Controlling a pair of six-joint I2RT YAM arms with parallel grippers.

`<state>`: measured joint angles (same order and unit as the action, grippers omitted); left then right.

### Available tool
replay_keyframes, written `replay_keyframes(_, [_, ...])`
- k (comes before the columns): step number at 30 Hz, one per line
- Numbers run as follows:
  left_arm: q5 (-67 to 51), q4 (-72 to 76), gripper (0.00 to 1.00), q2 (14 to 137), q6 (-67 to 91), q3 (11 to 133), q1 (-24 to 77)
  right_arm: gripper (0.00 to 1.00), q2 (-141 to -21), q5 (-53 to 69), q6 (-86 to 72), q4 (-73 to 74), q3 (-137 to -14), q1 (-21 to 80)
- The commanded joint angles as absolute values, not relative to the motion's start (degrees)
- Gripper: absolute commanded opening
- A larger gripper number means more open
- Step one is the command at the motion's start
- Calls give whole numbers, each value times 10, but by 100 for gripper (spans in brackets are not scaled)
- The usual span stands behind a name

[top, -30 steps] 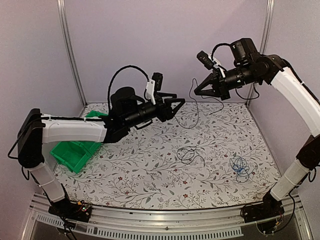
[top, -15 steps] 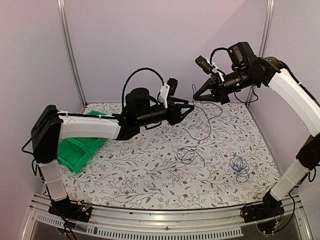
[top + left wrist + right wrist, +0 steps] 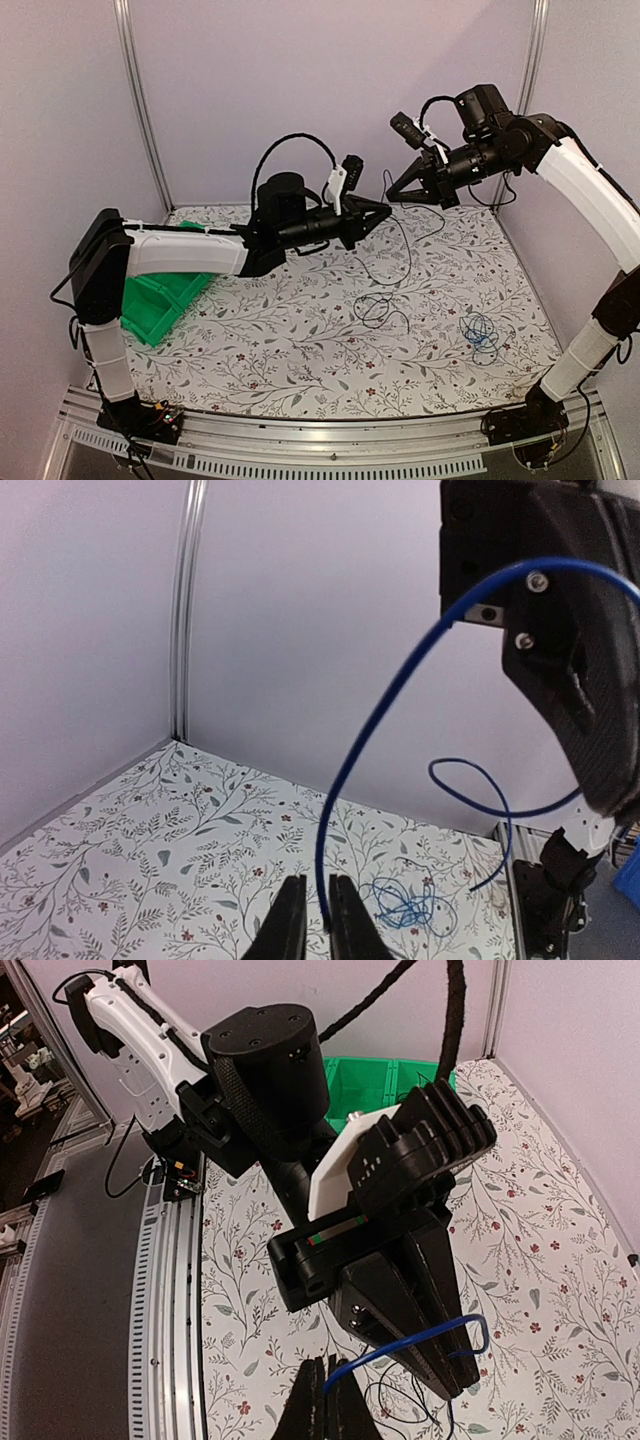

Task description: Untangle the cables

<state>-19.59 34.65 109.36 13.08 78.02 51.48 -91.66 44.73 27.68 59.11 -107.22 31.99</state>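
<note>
Cables point(image 3: 480, 333) lie heaped below the pincers. Left pincer point(image 3: 318, 892) and right pincer point(image 3: 325, 1378) both clamp one blue cable point(image 3: 322, 870), arcing between.

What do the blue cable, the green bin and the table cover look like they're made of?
The blue cable looks like plastic-coated wire: smooth, holding a springy arc. The green bin is probably moulded hard plastic: even colour, crisp walls. The table cover is a matte printed floral sheet; cloth or vinyl, cannot tell.
</note>
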Motion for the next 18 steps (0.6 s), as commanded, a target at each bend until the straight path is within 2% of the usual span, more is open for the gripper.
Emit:
replay_keyframes(1, [-176, 335, 1, 1092, 123, 787, 517, 1, -915, 440, 277, 591, -1068, 324])
replay_keyframes(3, [-153, 331, 0, 1079, 123, 771, 515, 11, -912, 423, 280, 591, -1059, 324])
replay_keyframes(6, [-126, 322, 0, 1043, 132, 735, 502, 37, -898, 382, 293, 586, -1019, 324])
replay_keyframes(8, [-112, 310, 0, 1012, 139, 705, 489, 49, -883, 349, 301, 572, -976, 323])
replay_keyframes(11, [-93, 275, 0, 959, 139, 658, 467, 55, -859, 320, 323, 557, -911, 318])
replay_keyframes(18, [-25, 124, 0, 830, 103, 565, 404, 57, -835, 312, 342, 522, -788, 282])
